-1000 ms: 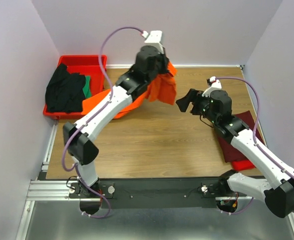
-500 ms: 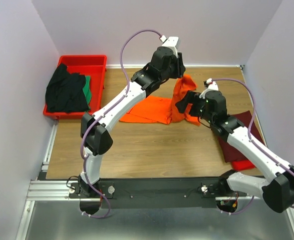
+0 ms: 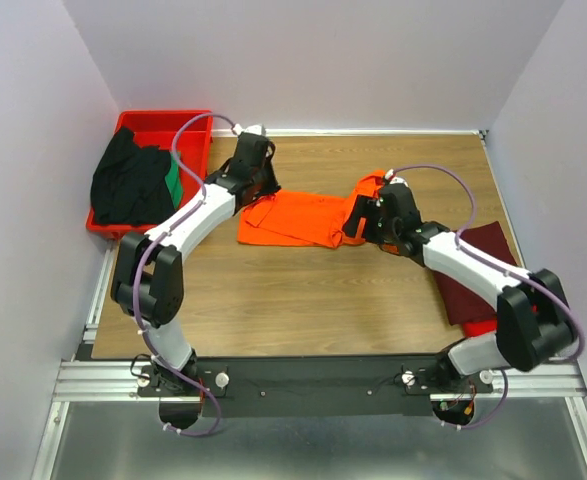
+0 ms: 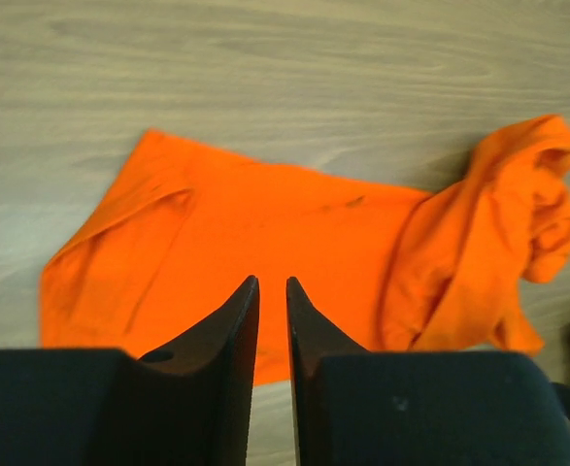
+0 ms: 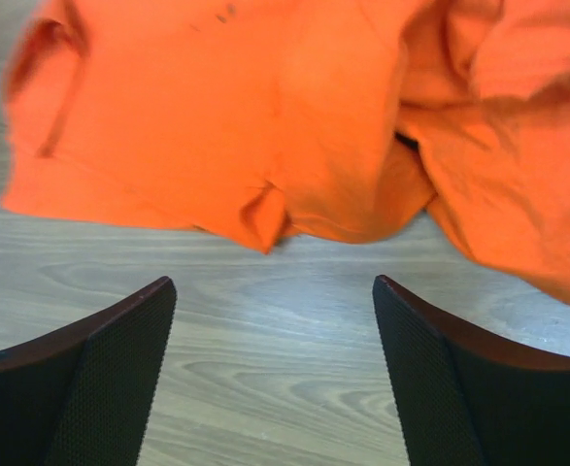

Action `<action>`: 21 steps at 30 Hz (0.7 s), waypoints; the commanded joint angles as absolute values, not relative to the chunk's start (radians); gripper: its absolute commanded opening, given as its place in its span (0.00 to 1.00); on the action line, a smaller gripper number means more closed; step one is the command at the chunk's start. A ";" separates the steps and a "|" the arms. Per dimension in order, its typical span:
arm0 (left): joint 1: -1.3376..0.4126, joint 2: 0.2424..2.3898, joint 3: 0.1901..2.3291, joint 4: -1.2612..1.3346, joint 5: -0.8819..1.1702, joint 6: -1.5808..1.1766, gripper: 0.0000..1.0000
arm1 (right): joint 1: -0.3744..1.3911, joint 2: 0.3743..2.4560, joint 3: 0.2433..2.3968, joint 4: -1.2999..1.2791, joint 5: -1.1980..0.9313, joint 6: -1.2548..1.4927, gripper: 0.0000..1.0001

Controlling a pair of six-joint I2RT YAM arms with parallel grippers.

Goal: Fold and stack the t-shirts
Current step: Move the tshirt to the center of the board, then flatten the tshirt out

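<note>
My left gripper (image 3: 257, 188) (image 4: 268, 283) hangs low over the 9 o'clock end of the orange t-shirt (image 3: 298, 220) (image 4: 265, 223) (image 5: 226, 116); its fingers (image 4: 231, 330) stand close together with only a thin slit between them, and nothing is caught in that slit; in my left wrist view the orange cloth runs under and beyond the tips, and I cannot tell whether they touch it; my right gripper (image 3: 357, 215) (image 5: 272, 283) sits at the shirt's 3 o'clock end, its fingers (image 5: 119, 340) spread wide over bare wood and pinching nothing, the shirt's hem just beyond the tips at 12 o'clock in my right wrist view; the orange t-shirt lies on the middle of the table (image 3: 303, 290), its 9 o'clock part spread fairly flat with one short sleeve showing, its 3 o'clock part bunched in a crumpled heap; seen from above, the maroon t-shirt (image 3: 483, 262) lies flat near the table's 4 o'clock edge, partly under my right arm; the black t-shirt (image 3: 128, 185) is heaped in the red tray (image 3: 163, 122) at 10 o'clock, with the green t-shirt (image 3: 176, 180) peeking out at its 3 o'clock side
</note>
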State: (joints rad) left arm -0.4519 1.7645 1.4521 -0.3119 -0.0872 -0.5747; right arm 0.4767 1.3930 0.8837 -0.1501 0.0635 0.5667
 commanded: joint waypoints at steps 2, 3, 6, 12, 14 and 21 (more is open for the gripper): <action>-0.407 1.681 1.309 -0.252 -0.120 -0.618 0.22 | 0.482 1.514 0.928 -0.155 0.081 0.597 0.86; -0.403 1.675 1.295 -0.249 -0.121 -0.618 0.23 | 0.486 1.531 0.936 -0.155 0.086 0.597 0.86; -0.396 1.675 1.264 -0.261 -0.156 -0.614 0.23 | 0.492 1.568 0.956 -0.155 0.106 0.597 0.84; -0.382 1.701 1.229 -0.290 -0.219 -0.601 0.23 | 0.497 1.591 0.968 -0.152 0.114 0.598 0.84; -0.382 1.716 1.230 -0.296 -0.229 -0.600 0.25 | 0.497 1.592 0.966 -0.153 0.117 0.598 0.84; -0.382 1.810 1.276 -0.322 -0.238 -0.568 0.38 | 0.497 1.582 0.954 -0.153 0.123 0.597 0.84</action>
State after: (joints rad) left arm -0.3870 1.7653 1.2461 -0.2909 -0.1936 -0.5900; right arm 0.4896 1.5772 0.9417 -0.1570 0.0856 0.5869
